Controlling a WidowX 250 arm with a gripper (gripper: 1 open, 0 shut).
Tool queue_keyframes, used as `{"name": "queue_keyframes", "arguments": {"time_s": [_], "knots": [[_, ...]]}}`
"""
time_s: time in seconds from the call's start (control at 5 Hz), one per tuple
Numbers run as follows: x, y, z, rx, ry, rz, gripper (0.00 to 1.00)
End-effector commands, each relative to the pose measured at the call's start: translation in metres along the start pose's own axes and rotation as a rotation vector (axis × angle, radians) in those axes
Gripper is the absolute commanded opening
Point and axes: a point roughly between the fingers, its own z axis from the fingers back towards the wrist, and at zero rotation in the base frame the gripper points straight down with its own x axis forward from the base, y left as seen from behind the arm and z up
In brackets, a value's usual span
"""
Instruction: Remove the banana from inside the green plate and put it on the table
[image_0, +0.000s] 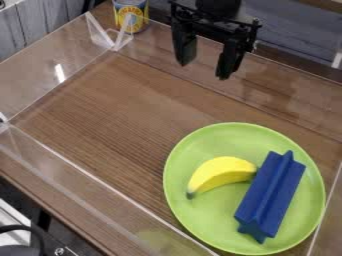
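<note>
A small yellow banana (219, 175) lies inside the round lime-green plate (201, 213) at the near right of the brown wood-grain table (107, 120), its dark tip toward the plate's left rim. My black gripper (205, 55) hangs at the far side of the table, well above and behind the plate. Its fingers point down and stand open with nothing between them.
A blue ridged block (271, 194) lies on the plate just right of the banana. Clear acrylic walls (54, 70) run along the table's edges. A yellow and white can (128, 14) stands beyond the far wall at the left.
</note>
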Motion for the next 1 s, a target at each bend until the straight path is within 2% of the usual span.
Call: {"name": "queue_keyframes", "arguments": {"time_s": [0.0,0.2,0.4,0.6,0.8], "knots": [[-0.006,-0.003,-0.007,0.004,0.016,-0.113,1.00],[-0.024,-0.015,-0.029,0.008,0.007,-0.268,1.00],[-0.039,-0.028,-0.056,0.023,-0.021,-0.419,1.00],[-0.046,-0.036,-0.077,0.030,-0.036,-0.531,1.00],[-0.046,-0.038,-0.098,0.034,-0.050,-0.584,1.00]]}}
